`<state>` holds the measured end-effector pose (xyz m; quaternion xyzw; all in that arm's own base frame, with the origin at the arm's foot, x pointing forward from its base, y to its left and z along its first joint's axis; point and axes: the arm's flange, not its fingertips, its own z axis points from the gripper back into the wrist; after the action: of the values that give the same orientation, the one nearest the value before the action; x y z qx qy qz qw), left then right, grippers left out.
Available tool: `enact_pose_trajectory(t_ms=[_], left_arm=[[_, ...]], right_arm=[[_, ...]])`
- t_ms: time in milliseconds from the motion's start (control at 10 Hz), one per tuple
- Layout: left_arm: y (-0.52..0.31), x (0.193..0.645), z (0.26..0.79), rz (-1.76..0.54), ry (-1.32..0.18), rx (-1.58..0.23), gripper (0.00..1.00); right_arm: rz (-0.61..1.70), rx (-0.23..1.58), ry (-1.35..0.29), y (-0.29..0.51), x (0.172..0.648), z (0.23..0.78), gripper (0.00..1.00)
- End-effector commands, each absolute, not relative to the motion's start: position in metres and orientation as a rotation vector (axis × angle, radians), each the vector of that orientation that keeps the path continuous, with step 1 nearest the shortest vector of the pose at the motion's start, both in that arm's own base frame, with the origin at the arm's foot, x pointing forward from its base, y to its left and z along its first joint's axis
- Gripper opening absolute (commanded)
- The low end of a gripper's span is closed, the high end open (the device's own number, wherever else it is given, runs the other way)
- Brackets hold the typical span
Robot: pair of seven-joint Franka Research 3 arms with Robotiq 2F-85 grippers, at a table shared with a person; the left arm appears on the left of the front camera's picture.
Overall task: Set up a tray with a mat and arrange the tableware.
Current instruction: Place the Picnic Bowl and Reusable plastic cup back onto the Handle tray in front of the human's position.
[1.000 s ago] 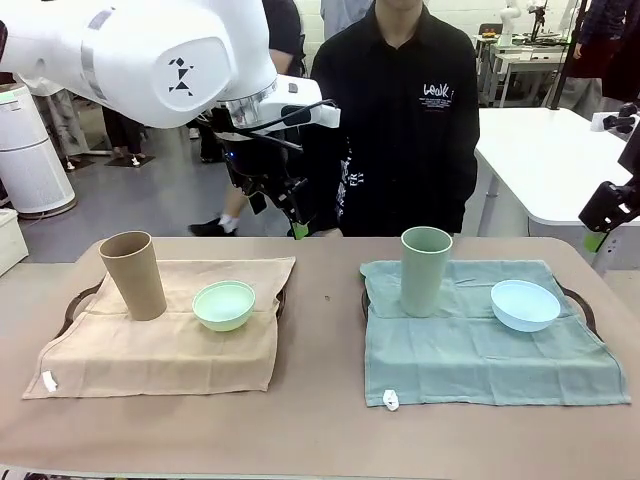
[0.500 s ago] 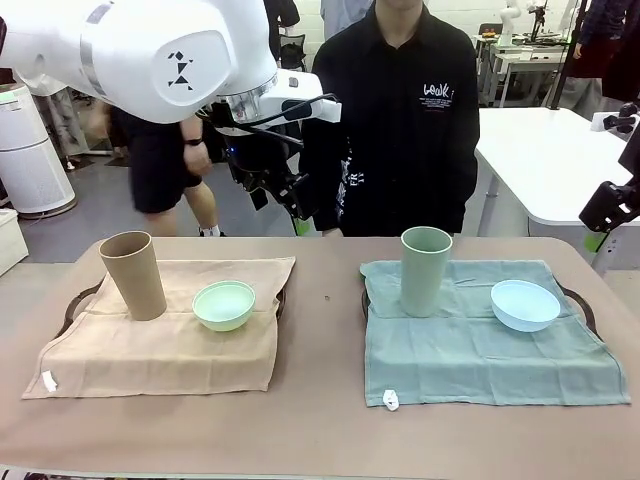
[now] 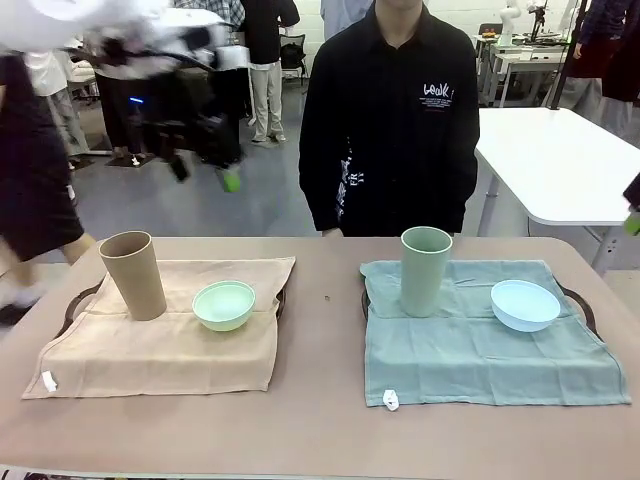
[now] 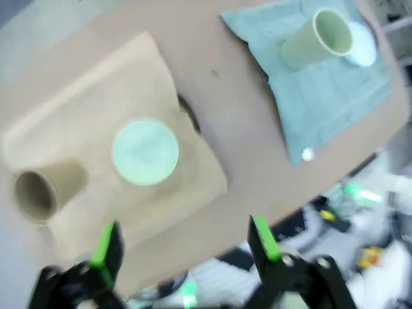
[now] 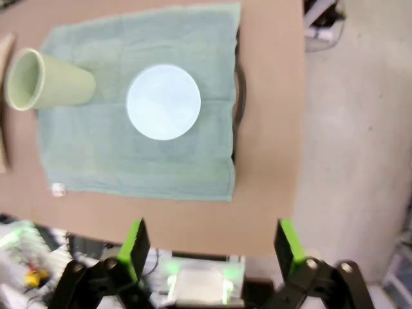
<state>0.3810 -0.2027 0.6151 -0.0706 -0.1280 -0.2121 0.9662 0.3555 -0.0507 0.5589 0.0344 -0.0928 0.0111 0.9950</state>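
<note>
A tan cup (image 3: pixel 133 274) and a mint green bowl (image 3: pixel 224 304) stand on a tan mat (image 3: pixel 150 350) at the left. On a grey-green mat (image 3: pixel 480 350) at the right are a pale green cup (image 3: pixel 426 270) and a light blue bowl (image 3: pixel 525 304). A dark tray rim (image 3: pixel 74 303) shows under the tan mat, and another tray rim (image 5: pixel 239 109) under the green one. My left gripper (image 3: pixel 205 172) is blurred, high above the table's far left, and stands open (image 4: pixel 185 241) with nothing in it. My right gripper (image 5: pixel 211 243) is open and empty, high above the table's right side.
A person in a black shirt (image 3: pixel 395 120) stands at the far side of the brown table (image 3: pixel 320 420), hands out of sight. A white table (image 3: pixel 555 160) stands behind at the right. People walk in the background at the left.
My left arm has swung up and to the left, away from the middle of the picture. My right gripper has drawn back to the right edge. The tableware has not moved.
</note>
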Motion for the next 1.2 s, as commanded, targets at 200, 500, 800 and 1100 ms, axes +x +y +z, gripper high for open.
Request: enact_pose_trajectory(t_ms=[200, 500, 800, 1100], left_arm=[[-0.155, 0.376, 0.621, -0.341, -0.246, -0.171, 1.0], [-0.071, 0.36, 0.633, -0.275, -0.422, -0.661, 1.0], [0.018, 0.353, 0.591, -0.209, -0.396, -1.155, 1.0], [0.004, 0.354, 0.62, -0.204, -0.478, -0.913, 1.0]], right_arm=[[0.022, 0.069, -0.186, -0.051, 0.356, 0.559, 1.0], [-0.037, 0.645, -0.128, -0.089, 0.353, 0.587, 1.0], [-0.246, 1.122, -0.092, -0.152, 0.356, 0.556, 1.0], [-0.139, 0.878, -0.135, -0.142, 0.342, 0.57, 1.0]])
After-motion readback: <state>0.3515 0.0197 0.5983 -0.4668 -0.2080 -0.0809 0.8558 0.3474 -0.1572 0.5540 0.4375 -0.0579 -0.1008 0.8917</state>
